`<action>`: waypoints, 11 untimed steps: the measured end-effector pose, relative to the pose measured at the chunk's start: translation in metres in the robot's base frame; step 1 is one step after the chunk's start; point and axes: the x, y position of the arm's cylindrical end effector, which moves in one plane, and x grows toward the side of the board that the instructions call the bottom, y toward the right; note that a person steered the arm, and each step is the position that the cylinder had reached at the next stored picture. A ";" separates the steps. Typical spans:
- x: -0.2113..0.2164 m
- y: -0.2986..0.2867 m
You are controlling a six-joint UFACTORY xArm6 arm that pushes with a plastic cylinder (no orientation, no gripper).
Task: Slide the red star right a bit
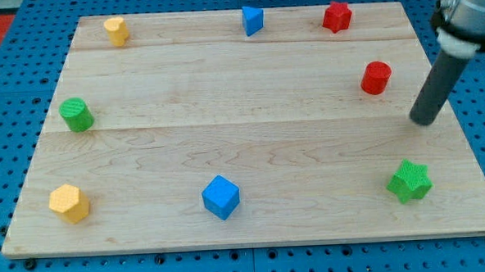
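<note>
Here my tip point(423, 121) rests bare near the board's right edge, below the red star point(336, 17)

The board point(251, 152) carries eight blocks: two red point(336, 17) point(376, 78), two blue point(253, 20) point(220, 196), two green point(76, 114) point(409, 181), two yellow point(116, 31) point(69, 203).
</note>
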 end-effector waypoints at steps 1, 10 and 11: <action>-0.059 0.042; -0.215 -0.081; -0.182 -0.078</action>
